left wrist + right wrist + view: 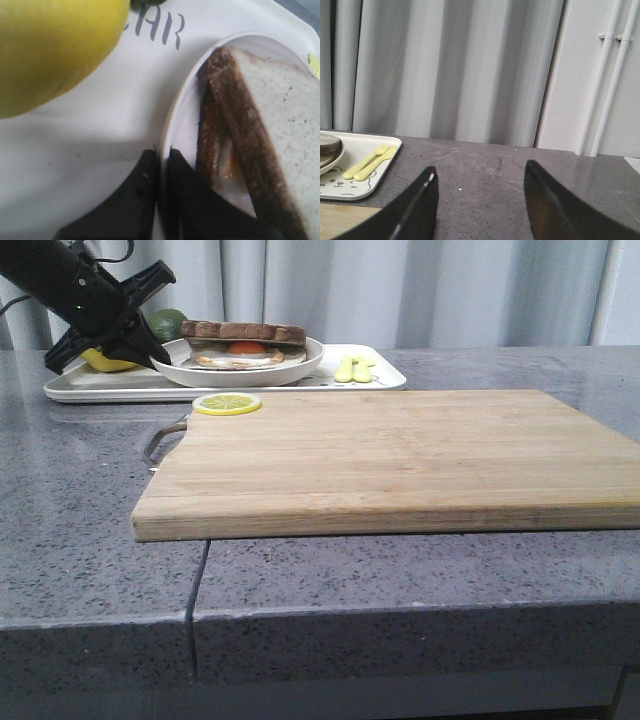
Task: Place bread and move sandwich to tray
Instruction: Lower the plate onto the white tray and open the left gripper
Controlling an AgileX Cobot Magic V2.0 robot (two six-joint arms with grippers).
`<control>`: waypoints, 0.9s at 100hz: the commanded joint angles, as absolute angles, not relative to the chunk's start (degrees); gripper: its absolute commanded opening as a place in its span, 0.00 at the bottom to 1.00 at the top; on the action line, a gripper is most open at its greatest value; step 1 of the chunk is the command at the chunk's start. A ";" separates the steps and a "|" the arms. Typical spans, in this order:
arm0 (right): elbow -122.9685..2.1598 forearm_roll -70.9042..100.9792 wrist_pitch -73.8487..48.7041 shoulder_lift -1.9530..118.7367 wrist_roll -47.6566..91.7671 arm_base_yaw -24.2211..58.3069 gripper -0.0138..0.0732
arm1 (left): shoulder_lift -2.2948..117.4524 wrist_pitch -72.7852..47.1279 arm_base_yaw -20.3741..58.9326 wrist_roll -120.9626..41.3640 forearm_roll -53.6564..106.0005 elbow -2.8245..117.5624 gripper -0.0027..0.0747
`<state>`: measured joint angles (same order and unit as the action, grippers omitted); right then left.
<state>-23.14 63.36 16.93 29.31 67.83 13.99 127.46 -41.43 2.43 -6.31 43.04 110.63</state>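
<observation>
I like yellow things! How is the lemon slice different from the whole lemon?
The lemon slice is a thin flat disc showing its pale inside; the whole lemon is round and fat with plain yellow skin. The slice lies on the corner of the cutting board; the whole lemon sits on the tray beside the plate. Both are yellow.

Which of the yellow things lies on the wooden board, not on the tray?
The lemon slice, at the board's far left corner. The whole lemon and the fork and knife lie on the tray.
</observation>
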 commanded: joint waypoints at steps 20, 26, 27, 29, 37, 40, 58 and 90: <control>-24.67 61.85 18.44 29.29 67.72 13.58 0.62 | 123.23 -39.25 2.77 -5.23 45.95 112.89 0.01; -24.67 61.85 18.44 29.29 67.72 13.58 0.62 | 123.23 -39.14 2.77 -5.23 45.95 112.89 0.01; -24.67 61.85 18.44 29.29 67.72 13.58 0.62 | 123.23 -39.14 2.77 -5.23 45.95 112.89 0.01; -24.67 61.85 18.44 29.29 67.72 13.58 0.62 | 123.23 -39.14 2.77 -5.23 45.95 112.89 0.01; -24.67 61.85 18.44 29.29 67.72 13.58 0.62 | 123.23 -39.14 2.77 -5.23 45.95 112.89 0.02; -24.67 61.85 18.44 29.29 67.72 13.58 0.62 | 123.23 -39.25 2.77 -5.23 45.95 112.89 0.02; -24.67 61.85 18.44 29.29 67.72 13.58 0.62 | 123.23 -39.47 2.77 -5.23 45.95 112.89 0.19; -24.67 61.85 18.50 29.29 67.72 13.58 0.62 | 123.23 -40.49 2.64 -5.23 45.88 112.89 0.34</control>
